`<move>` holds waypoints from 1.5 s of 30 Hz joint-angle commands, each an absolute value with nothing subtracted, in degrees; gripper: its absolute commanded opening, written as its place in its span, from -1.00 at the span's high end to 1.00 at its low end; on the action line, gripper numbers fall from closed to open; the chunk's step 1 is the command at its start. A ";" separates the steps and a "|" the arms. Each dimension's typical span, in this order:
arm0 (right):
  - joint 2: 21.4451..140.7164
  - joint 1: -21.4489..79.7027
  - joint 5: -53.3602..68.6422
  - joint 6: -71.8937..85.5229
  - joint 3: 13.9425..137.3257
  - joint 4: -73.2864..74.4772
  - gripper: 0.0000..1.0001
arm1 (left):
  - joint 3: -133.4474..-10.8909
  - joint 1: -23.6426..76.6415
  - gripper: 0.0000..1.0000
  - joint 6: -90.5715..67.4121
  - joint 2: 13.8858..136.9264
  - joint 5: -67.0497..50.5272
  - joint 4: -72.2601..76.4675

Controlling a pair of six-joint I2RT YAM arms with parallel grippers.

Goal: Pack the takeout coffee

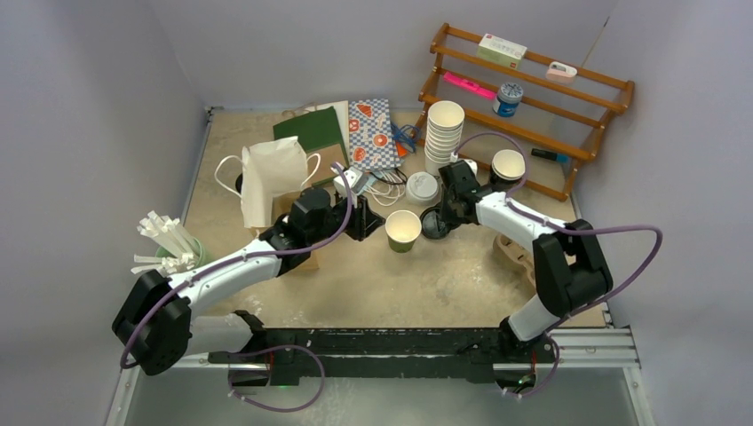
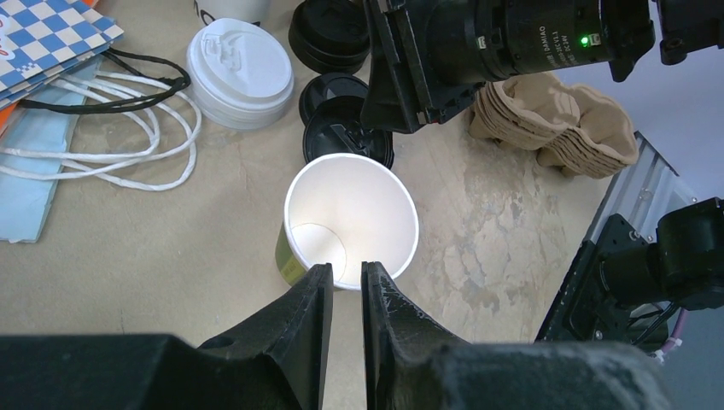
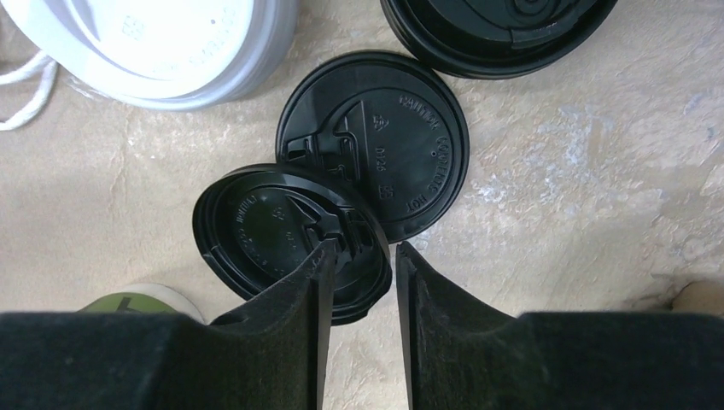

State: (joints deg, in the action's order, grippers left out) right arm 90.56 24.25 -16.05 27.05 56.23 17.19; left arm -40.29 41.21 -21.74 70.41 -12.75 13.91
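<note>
The step in hand looks like lidding: 1 open cup (image 2: 350, 213) is waiting for a lid, so packing is at an early stage.

Nearest the arms, at the middle of the top view, the left gripper (image 2: 347, 266) is holding its fingertips in the air just left of the cup. Its fingers are standing almost together, with only a slit between them. They are not pinching the rim. The cup is standing upright on the table (image 2: 478, 222), and its white inside is showing nothing in it.

Just right of the cup, the right gripper (image 3: 364, 246) is straddling the edge of a tilted black lid (image 3: 265, 231), fingers a little apart. Whether they are gripping it, I cannot tell. That lid is leaning on a second black lid (image 3: 401, 145), so the next move calls for lifting 1 alone, then seating it level on the cup while the cup is being steadied.

Beyond them, a stack of white lids (image 2: 239, 73) is sitting beside more black lids (image 3: 495, 26). At the left edge, a pot is holding white sticks (image 1: 164, 235).

Farther back, a white paper bag (image 1: 271, 177) is standing with a tall stack of white cups (image 1: 444, 133) and 1 dark lidless cup (image 1: 508, 165) to its right.
</note>
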 commanded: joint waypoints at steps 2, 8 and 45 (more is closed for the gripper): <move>91.31 23.99 -17.78 27.97 56.34 16.61 0.32 | -43.15 40.87 0.57 -19.89 68.96 -13.83 13.36; 91.45 24.02 -17.97 28.02 55.47 16.59 0.42 | -43.07 40.87 0.57 -19.60 68.53 -13.45 12.83; 65.18 23.99 -13.32 33.13 72.40 45.88 1.00 | -45.06 62.14 -0.12 38.26 70.42 -16.82 28.72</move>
